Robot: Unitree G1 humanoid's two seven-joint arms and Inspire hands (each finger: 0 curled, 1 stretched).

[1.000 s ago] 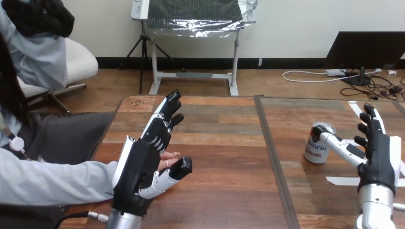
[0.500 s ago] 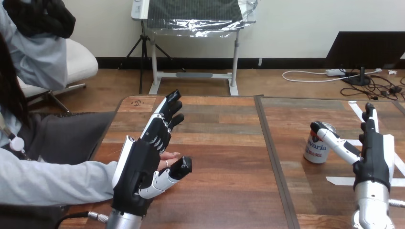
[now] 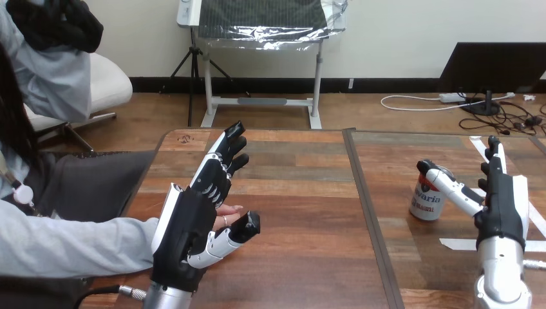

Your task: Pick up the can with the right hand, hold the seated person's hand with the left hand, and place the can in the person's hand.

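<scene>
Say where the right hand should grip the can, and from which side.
Probably mid-height on the side wall of the can, from its right: it stands upright on the table, and the right hand is open beside it there, thumb at the rim.

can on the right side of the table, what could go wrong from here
1. The right hand is open beside the can, with only its thumb at the can's top: a nudge could tip the can before any grip closes.
2. The person's hand lies mostly covered by the open left hand, so little palm shows for receiving the can.
</scene>
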